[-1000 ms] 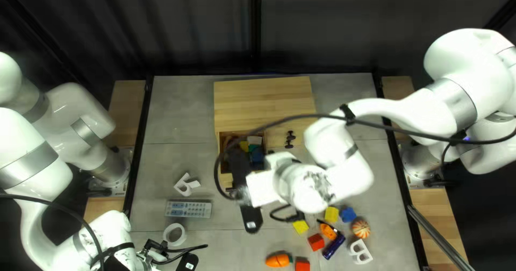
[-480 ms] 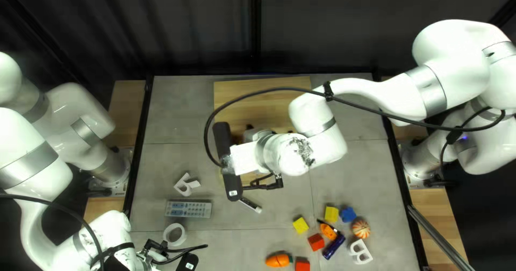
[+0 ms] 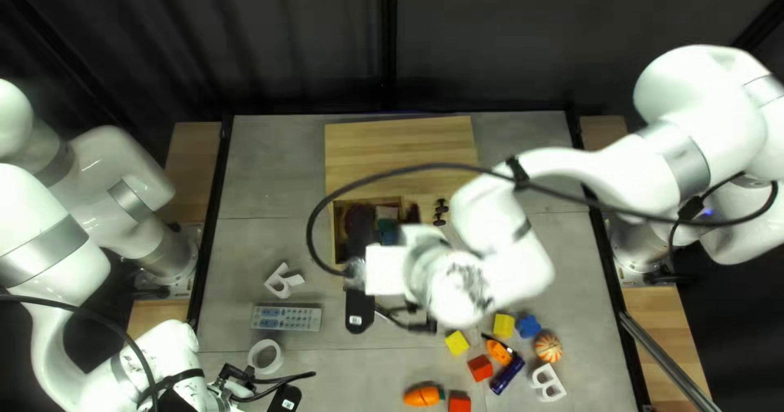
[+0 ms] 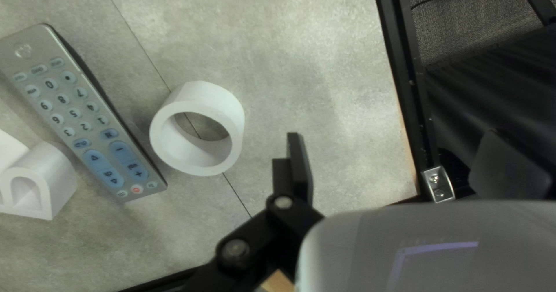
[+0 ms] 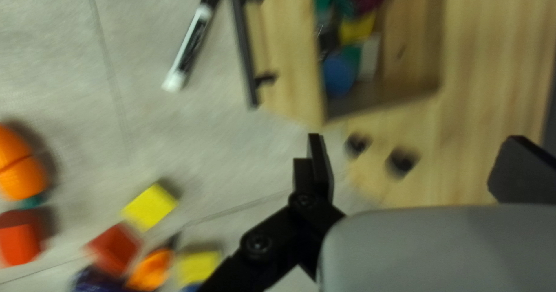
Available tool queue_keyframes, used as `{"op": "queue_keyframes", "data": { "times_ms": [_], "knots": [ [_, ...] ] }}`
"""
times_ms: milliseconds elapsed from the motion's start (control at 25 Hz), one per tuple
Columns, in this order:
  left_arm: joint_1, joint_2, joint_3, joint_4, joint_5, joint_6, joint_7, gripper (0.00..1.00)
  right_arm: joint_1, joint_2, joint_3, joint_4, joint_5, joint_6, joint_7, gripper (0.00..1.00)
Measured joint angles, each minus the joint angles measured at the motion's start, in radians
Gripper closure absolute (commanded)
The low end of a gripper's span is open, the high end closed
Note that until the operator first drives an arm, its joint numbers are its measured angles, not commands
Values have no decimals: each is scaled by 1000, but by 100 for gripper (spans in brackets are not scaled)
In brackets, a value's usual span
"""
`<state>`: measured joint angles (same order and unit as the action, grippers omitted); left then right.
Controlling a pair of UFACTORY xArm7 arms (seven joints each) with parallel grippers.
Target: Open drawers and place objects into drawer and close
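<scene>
From where I stand, the wooden cabinet sits toward the far side of the bench, and its drawer is pulled open, with blue, green, yellow, white and dark red things heaped inside. The right gripper reaches in beside it, fingers spread wide and not clamped on anything; its wrist view blurs a little, but two dark knobs show in the gap. A black-and-white marker lies on the bench near the drawer handle. Farther off are a toy carrot, two red blocks, two yellow blocks, a dark blue cylinder, a small blue piece, a striped ball and a white letter B. Over at the other side, the left gripper has its fingers apart too, nothing held; the white ring lies beside them, next to the remote, with another white letter past that.
</scene>
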<state>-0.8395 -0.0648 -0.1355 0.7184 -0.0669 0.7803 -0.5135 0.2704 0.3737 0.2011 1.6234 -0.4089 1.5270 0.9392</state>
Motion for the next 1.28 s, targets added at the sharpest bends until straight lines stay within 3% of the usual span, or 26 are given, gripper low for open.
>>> {"op": "queue_keyframes", "data": {
  "times_ms": [160, 320, 760, 1280],
  "knots": [
    [0, 0, 0, 0, 0, 0, 0, 0, 25, 54, 1, 9, 118, 53, 235, 0],
    [0, 0, 0, 0, 0, 0, 0, 0, 20, 73, -3, -72, 185, -41, 346, 0],
    [0, 0, 0, 0, 0, 0, 0, 0, -3, 61, 2, -304, 225, -376, 405, 0],
    [0, 0, 0, 0, 0, 0, 0, 0, 10, 41, 9, -459, 168, -639, 403, 0]
  ]
}}
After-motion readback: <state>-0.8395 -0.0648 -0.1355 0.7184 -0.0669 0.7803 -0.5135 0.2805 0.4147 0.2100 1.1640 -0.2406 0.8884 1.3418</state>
